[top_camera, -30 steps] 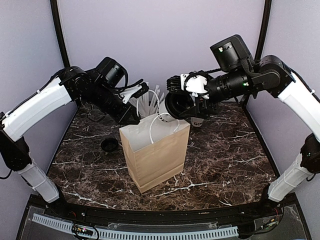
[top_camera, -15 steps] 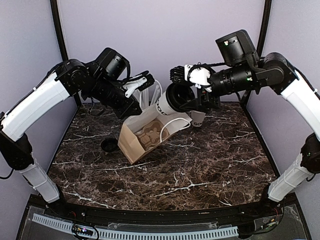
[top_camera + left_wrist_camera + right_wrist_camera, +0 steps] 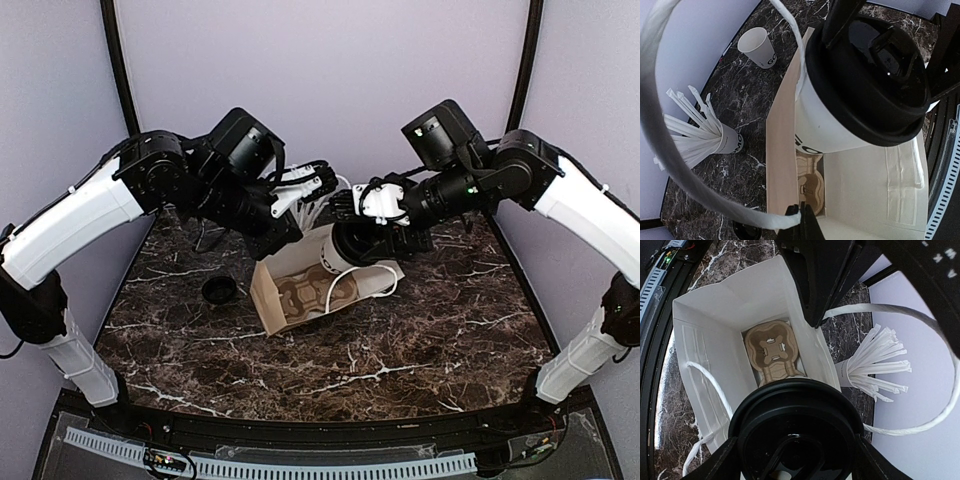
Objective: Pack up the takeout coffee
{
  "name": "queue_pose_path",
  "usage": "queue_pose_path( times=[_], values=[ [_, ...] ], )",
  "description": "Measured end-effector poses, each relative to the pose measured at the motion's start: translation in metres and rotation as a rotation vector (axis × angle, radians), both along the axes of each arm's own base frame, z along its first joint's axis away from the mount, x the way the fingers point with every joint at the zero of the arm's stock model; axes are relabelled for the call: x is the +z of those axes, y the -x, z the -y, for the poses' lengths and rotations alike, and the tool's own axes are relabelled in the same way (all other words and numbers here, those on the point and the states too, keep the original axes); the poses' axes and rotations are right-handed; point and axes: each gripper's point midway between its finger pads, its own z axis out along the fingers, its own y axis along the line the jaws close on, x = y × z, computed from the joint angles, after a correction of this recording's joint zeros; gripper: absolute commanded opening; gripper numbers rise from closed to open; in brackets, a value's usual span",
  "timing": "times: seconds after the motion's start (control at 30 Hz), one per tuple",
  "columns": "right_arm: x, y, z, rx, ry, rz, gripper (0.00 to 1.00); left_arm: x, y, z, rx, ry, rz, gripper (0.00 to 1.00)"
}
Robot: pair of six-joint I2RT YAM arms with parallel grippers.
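Cups on the desk [image 3: 450, 320] are counted as three. One is the takeout coffee [image 3: 326, 250], white with dark lettering and a black lid. One is a cup bristling with white straws [image 3: 730, 141]. One is a plain open cup [image 3: 757, 47]. The last two are seen in the left wrist view, standing toward the far edge, apart from each other and behind the bag.

One brown paper bag [image 3: 268, 300] is found near the middle of the desk, tilted over so that its white inside is shown from above. One cardboard carrier [image 3: 300, 295] is seen lying at its bottom. Two white cord handles are counted. The upper handle [image 3: 670, 150] is drawn up in a wide loop and is pinched between the left jaws, which are pressed together on it. The lower handle [image 3: 345, 285] lies slack across the bag's mouth.

The takeout coffee is held tilted at the mouth of the bag, with its base pointed into the opening and its lid outside it. It is clamped by the right jaws, which are spread wide around the lid end. Whether the base touches the carrier cannot be told.

Black lids are counted as two, if a small round black piece [image 3: 219, 290] is one. It lies alone toward the left edge, close beside the bag.

Two arms are in view, the left arm [image 3: 90, 215] and the right arm [image 3: 585, 205]. They meet above the bag.
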Motion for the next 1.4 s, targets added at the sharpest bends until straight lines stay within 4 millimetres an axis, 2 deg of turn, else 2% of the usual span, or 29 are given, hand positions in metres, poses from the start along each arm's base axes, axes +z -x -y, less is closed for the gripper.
queue_pose_path(
  times=[0.13, 0.27, 0.33, 0.47, 0.57, 0.73, 1.0, 1.23, 1.33, 1.4],
  values=[
    [-0.009, 0.0, 0.001, 0.006, 0.024, -0.001, 0.44, 0.0, 0.003, 0.005, -0.015, 0.003, 0.013, 0.0],
    [-0.009, 0.001, 0.002, 0.01, 0.027, 0.0, 0.44, -0.004, 0.004, 0.009, -0.029, -0.003, 0.025, 0.0],
    [-0.005, 0.002, 0.003, 0.013, 0.026, -0.001, 0.44, -0.006, 0.004, 0.01, -0.036, -0.009, 0.028, 0.0],
    [0.018, 0.002, 0.005, 0.009, -0.011, 0.035, 0.43, -0.01, 0.004, 0.011, -0.045, -0.018, 0.032, 0.0],
    [0.026, -0.002, 0.01, -0.01, -0.015, 0.08, 0.43, -0.011, 0.003, 0.012, -0.048, -0.019, 0.04, 0.0],
    [0.025, -0.009, 0.022, -0.047, 0.009, 0.139, 0.43, -0.016, 0.002, 0.013, -0.052, -0.03, 0.042, 0.0],
    [0.029, -0.013, 0.027, -0.057, 0.02, 0.179, 0.44, -0.02, 0.001, 0.013, -0.056, -0.036, 0.051, 0.0],
    [0.021, -0.01, 0.033, -0.05, 0.044, 0.187, 0.44, -0.019, 0.001, 0.01, -0.065, -0.035, 0.075, 0.0],
    [0.027, -0.007, 0.034, -0.044, 0.035, 0.18, 0.44, -0.019, 0.002, 0.005, -0.061, -0.042, 0.089, 0.0],
    [0.037, -0.004, 0.035, -0.043, 0.012, 0.18, 0.44, -0.018, 0.001, 0.002, -0.057, -0.047, 0.1, 0.0]
  ],
)
